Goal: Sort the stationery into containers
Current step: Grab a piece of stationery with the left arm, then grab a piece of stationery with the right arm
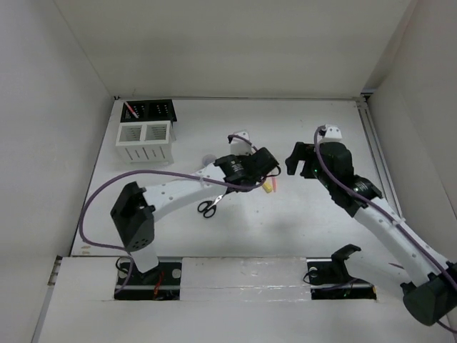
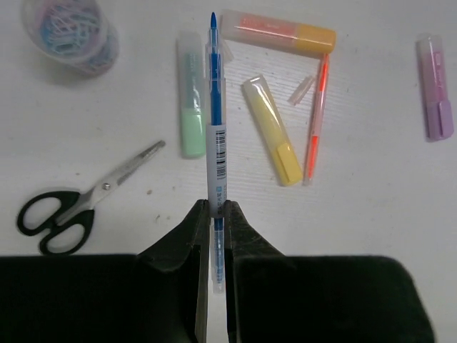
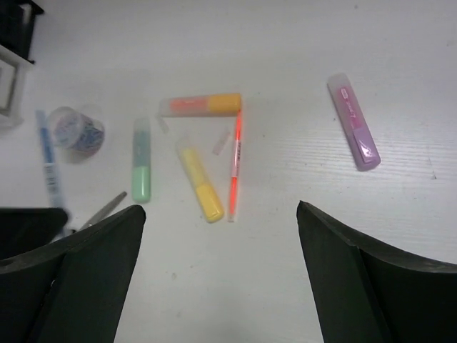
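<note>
My left gripper [image 2: 216,207] is shut on a blue pen [image 2: 215,107] and holds it above the table, over the stationery. Below lie a green marker [image 2: 191,107], a yellow marker [image 2: 271,128], an orange marker [image 2: 278,32], an orange-red pen [image 2: 316,121], a pink marker [image 2: 434,96], black-handled scissors [image 2: 78,200] and a clear tub of paper clips [image 2: 68,32]. My right gripper [image 3: 221,214] is open and empty, above the table just right of the pile. The white slatted organizer [image 1: 145,143] and black mesh holder [image 1: 152,110] stand at the far left.
A pink-red pen [image 1: 131,111] stands in the mesh holder. White walls close in the table on the left, back and right. The two arms' grippers are close together near the table's middle, the left [image 1: 268,164] and the right [image 1: 294,158].
</note>
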Motion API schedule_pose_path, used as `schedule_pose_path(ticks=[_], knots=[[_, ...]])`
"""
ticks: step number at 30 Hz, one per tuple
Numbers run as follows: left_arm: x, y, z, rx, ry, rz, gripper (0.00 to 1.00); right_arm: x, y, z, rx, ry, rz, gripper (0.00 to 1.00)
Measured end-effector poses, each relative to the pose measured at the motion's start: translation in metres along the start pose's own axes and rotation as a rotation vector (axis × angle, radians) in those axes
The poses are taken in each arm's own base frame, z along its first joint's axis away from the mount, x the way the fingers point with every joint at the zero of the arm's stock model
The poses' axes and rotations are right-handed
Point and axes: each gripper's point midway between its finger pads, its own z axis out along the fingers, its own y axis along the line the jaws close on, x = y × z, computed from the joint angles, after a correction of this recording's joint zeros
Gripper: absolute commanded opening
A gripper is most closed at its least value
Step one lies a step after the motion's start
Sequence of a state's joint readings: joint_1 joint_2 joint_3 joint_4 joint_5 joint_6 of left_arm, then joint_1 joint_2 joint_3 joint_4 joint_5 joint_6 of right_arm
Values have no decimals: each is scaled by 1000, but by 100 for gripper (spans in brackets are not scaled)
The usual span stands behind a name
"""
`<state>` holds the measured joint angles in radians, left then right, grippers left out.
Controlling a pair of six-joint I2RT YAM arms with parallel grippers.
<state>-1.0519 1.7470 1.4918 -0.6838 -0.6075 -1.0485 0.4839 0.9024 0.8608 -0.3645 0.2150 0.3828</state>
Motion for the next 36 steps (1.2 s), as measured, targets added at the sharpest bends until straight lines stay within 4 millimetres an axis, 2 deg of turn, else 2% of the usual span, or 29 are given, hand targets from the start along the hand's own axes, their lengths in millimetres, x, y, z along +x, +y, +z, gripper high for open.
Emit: schedule_pose_path(ticks=[3, 6, 10, 11, 13, 14, 15, 18, 20, 23, 26, 31, 33, 36], knots=[[-22, 16, -26, 42, -57, 22, 0, 17, -3, 22, 40, 77, -12, 92], [-42, 36, -58, 112, -97, 64, 0, 21, 2, 39, 58, 109, -6, 88], [-67, 63, -96, 215, -156, 104, 0, 25, 18, 62, 40, 114, 12, 80], [-72, 70, -103, 228, -172, 116, 0, 27, 23, 67, 32, 118, 11, 73], [-77, 83, -114, 248, -198, 134, 0, 30, 35, 77, 14, 136, -10, 69], [-78, 89, -117, 253, -208, 145, 0, 30, 44, 85, -2, 144, -26, 64], [-77, 95, -120, 257, -214, 157, 0, 29, 55, 93, -21, 153, -47, 64], [-69, 113, -119, 263, -229, 196, 0, 22, 86, 125, -75, 177, -104, 54], [-61, 124, -117, 267, -232, 218, 0, 22, 101, 145, -99, 191, -131, 52], [-53, 133, -116, 284, -235, 232, 0, 39, 112, 170, -122, 246, -182, 51], [-55, 133, -117, 292, -245, 229, 0, 64, 116, 190, -119, 312, -244, 51], [-57, 131, -118, 301, -256, 222, 0, 109, 115, 200, -131, 424, -329, 48], [-57, 131, -118, 302, -256, 222, 0, 117, 112, 200, -132, 449, -348, 48], [-58, 130, -118, 303, -258, 221, 0, 120, 111, 201, -135, 455, -363, 47]])
